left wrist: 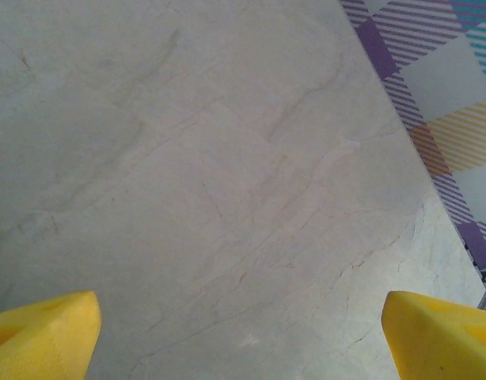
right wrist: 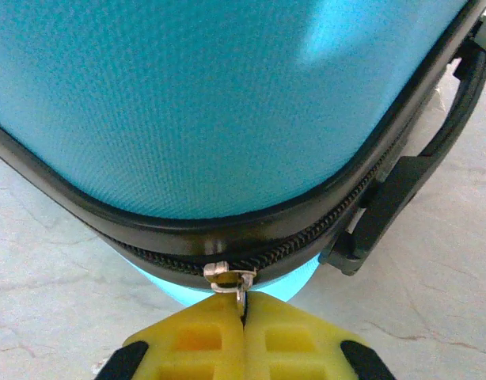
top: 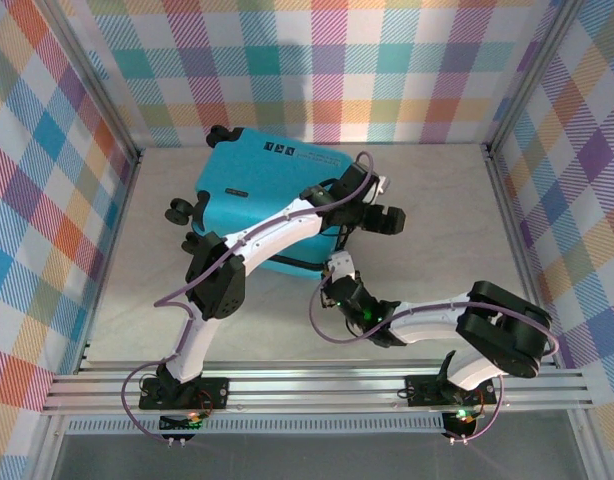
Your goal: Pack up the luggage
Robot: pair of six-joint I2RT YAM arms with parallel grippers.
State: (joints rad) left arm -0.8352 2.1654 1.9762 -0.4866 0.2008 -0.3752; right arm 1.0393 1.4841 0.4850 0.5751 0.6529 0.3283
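Right end effector (right wrist: 244,315) pinches the zipper pull (right wrist: 240,291) of the luggage (right wrist: 227,103); left end effector (left wrist: 240,321) gapes wide, empty. We judge the shell rigid, slick: hold the pull.

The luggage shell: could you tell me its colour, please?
The luggage shell is turquoise, clearest in the right wrist view.

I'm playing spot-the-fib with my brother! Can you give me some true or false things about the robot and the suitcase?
1. The luggage lies flat with its lid down. True.
2. The right gripper is shut on the zipper pull. True.
3. The left gripper holds a shirt. False: it is open and empty over the bare table.
4. The luggage is red. False: it is turquoise.
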